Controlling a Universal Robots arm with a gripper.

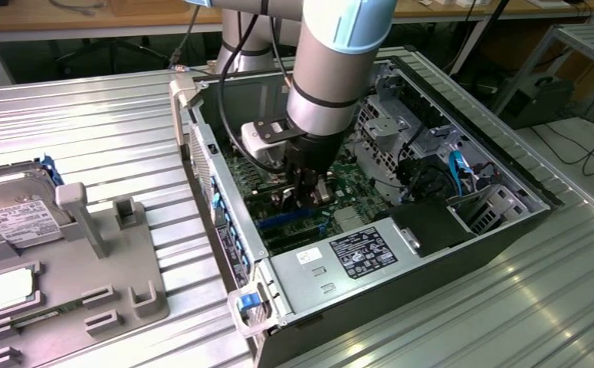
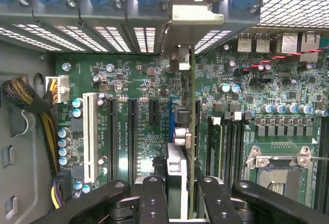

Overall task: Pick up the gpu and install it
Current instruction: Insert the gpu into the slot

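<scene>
My gripper (image 1: pixel 312 188) reaches down into the open computer case (image 1: pixel 480 115), low over the green motherboard (image 2: pixel 128 80). It is shut on the gpu (image 2: pixel 193 106), a thin card that the wrist view shows edge-on between the black fingers (image 2: pixel 154 198). The card (image 1: pixel 315 201) stands on edge over the motherboard, beside a blue slot (image 2: pixel 172 116). Its silvery end bracket (image 2: pixel 197 12) is up against the case's slotted rear wall. I cannot tell whether the card's lower edge sits in the slot.
Parallel black slots (image 2: pixel 110 136) and a white slot (image 2: pixel 90 131) lie beside the card, and the processor socket (image 2: pixel 280 170) on its other side. Sleeved cables (image 2: pixel 25 98) hang by the case wall. Outside the case, a hard drive (image 1: pixel 15 211) and processor chip (image 1: pixel 12 285) rest on a grey fixture (image 1: pixel 123 261).
</scene>
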